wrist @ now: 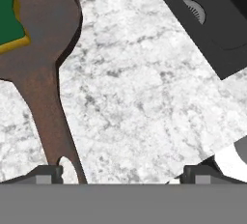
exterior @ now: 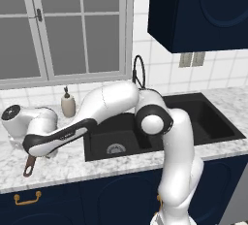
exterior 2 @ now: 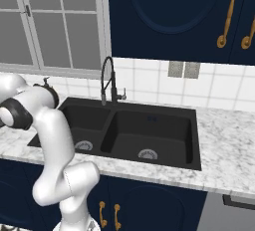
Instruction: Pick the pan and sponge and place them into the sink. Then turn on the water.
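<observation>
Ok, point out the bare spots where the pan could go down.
Both basins of the sink lie bare down to their drains. Marble counter between pan and sink is free too. It is crowded left of the sink: pan, sponge, open gripper, soap bottle.

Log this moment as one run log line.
tool: open, empty, over counter | pan: on counter, sponge inside | sink: empty, water off

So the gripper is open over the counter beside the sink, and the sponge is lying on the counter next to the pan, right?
Not quite. The sponge lies inside the pan, not on the counter; the hand view shows it. The rest holds: the gripper is open over the counter beside the sink.
</observation>
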Controlling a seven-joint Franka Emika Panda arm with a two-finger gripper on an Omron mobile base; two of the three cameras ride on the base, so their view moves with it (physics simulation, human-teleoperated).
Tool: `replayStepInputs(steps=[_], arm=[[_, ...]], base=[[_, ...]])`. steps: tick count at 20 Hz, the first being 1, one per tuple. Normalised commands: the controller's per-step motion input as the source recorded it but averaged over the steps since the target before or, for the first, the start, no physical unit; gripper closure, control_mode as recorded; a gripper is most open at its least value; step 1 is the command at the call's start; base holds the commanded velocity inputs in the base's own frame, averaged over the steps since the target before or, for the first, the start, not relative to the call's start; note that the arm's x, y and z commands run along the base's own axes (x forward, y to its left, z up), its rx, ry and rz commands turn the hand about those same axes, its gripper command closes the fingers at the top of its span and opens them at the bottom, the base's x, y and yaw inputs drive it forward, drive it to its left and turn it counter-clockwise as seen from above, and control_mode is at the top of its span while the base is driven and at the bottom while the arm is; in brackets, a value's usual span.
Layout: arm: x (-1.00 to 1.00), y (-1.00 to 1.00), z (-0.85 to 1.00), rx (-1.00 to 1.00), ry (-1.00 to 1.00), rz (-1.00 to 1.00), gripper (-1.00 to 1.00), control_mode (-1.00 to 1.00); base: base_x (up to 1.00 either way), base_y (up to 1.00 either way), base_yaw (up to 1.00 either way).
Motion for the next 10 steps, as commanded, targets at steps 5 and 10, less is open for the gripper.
replayStepInputs(steps=[5,10], arm=[[-0.23,0.00,0.00,0.07,0.08,0.13,-1.00,-1.00],[0.00,0.05,0.00,0.00,0.13,0.15,-1.00,-1.00]], base=[[0.00,0.00,0.00],[0.00,0.00,0.00]])
